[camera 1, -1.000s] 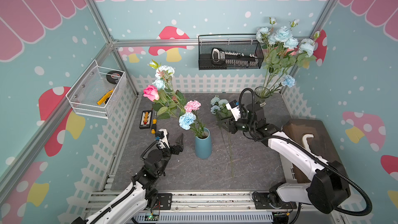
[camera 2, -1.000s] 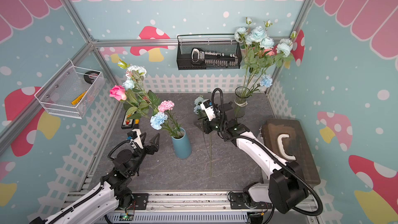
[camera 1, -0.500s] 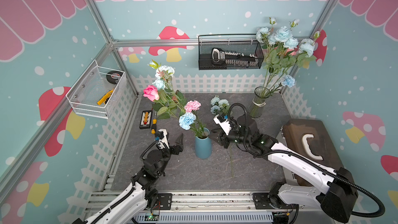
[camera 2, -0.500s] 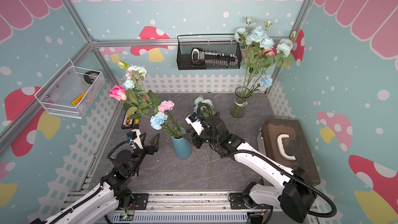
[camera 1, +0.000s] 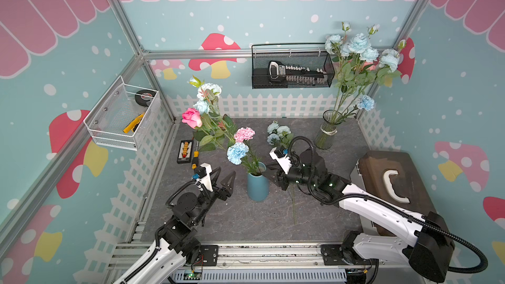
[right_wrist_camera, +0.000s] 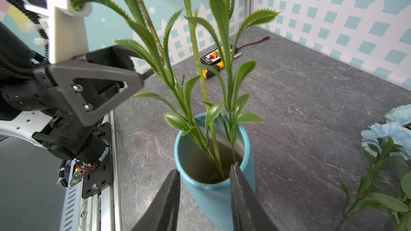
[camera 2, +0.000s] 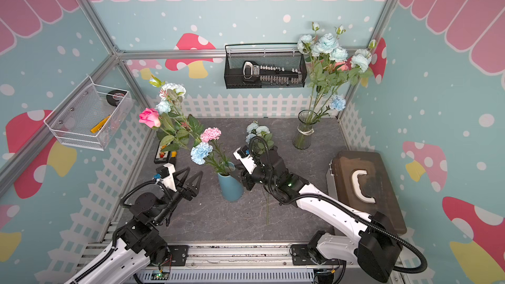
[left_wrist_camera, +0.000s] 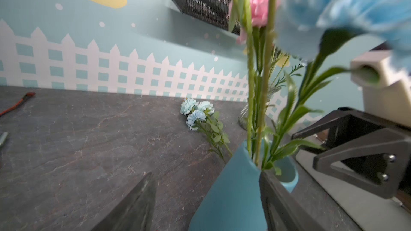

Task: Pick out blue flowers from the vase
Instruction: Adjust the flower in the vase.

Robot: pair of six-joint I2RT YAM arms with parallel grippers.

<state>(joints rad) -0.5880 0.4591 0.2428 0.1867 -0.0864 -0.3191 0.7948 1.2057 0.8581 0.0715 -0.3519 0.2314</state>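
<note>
Blue flowers point(camera 1: 237, 152) are what we look for first, and we find them in three places. One frilly blue bloom stands in the teal vase point(camera 1: 257, 187) near the middle of the table point(camera 1: 232, 219). Paler blue blooms point(camera 1: 209, 88) rise higher from that vase, leaning toward the back left corner. A pink carnation point(camera 1: 244, 133) and a pink rose point(camera 1: 191, 118) share the vase with them. A blue sprig point(camera 1: 278, 132) lies flat on the table just right of the vase. Its blooms point toward the back fence and its stem runs forward under the right arm. More blue blooms point(camera 1: 355, 47) stand tall in a glass vase point(camera 1: 326, 132) at the back right.

In both top views the right gripper point(camera 1: 273, 177) sits at the teal vase's rim on its right side. From the right wrist we see its fingers point(right_wrist_camera: 169, 196) partly apart over the near rim. The green stems go down between the tips, and nothing is pinched. The left gripper point(camera 1: 222, 177) hangs near the vase on its left, apart from it, with its jaws spread wide and aimed at the vase.

Farther out are a screwdriver set point(camera 1: 185, 151) by the left fence and a dark wooden case point(camera 1: 393, 181) on the right. A black basket point(camera 1: 292, 69) and a white basket point(camera 1: 123, 117) hang on the walls.
</note>
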